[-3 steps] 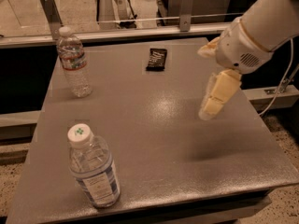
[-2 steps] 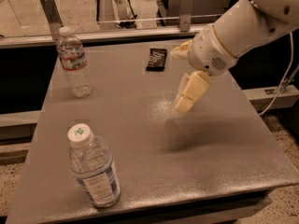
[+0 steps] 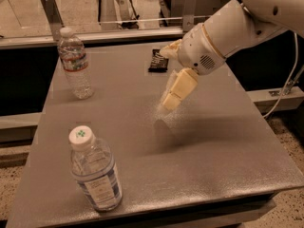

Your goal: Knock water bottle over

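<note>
**Slim bottle upright at the far left, gripper over mid-table**

The water bottle stands upright near the far left corner of the table, white cap on, red-and-white band around its upper body. It looks like thin, ribbed clear plastic, so it is probably light and a little springy, with walls that dent under pressure. Tall on a narrow base, it should tip easily. No hold is needed to knock it over. A sideways push high on the body, at the label band or the shoulder under the cap, would likely topple it. A push low down might only slide it across the top. Once down, a round bottle may roll, and the table edge is close on that side.

The gripper hangs over the middle of the table, pointing down and to the left, above the surface and well apart from the water bottle. Its jaws are wide apart. The white arm reaches in from the upper right.

A wider bottle with a green-marked cap stands upright near the front left edge. A dark packet lies flat toward the back, near the gripper.

The table top is flat, grey and matt, with a fine grain and a dull sheen under the light. Behind it runs a metal rail with upright brackets. A pale cable trails down on the right, and a speckled floor shows at the lower corners.
</note>
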Tool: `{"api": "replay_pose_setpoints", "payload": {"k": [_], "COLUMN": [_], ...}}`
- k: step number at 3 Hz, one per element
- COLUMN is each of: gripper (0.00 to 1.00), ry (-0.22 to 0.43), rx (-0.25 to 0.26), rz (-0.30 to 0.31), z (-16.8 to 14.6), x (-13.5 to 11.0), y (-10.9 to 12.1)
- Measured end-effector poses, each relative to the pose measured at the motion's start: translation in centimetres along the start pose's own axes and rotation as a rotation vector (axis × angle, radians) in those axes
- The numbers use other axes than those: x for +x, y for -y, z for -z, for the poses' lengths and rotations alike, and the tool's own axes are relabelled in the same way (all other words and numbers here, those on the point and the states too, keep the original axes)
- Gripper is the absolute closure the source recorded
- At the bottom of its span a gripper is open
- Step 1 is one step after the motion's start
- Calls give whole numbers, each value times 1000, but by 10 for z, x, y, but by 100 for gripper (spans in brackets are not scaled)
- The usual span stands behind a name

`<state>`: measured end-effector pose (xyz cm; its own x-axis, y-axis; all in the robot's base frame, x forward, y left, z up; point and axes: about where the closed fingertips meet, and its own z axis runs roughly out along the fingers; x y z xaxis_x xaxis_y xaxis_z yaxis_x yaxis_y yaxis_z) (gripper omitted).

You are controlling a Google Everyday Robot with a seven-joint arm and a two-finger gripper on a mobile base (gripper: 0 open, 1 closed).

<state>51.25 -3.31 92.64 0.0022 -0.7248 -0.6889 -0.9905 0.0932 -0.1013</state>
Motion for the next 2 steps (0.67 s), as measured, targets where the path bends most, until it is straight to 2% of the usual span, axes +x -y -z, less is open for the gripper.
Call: {"api": "replay_pose_setpoints", "payload": {"k": [1,2], "gripper": [0,0], "ry": [86,196], "rx": [-6,-4], "rz": [19,42], "z": [-13,-44], "x": [-17,-45], "y": [4,19]}}
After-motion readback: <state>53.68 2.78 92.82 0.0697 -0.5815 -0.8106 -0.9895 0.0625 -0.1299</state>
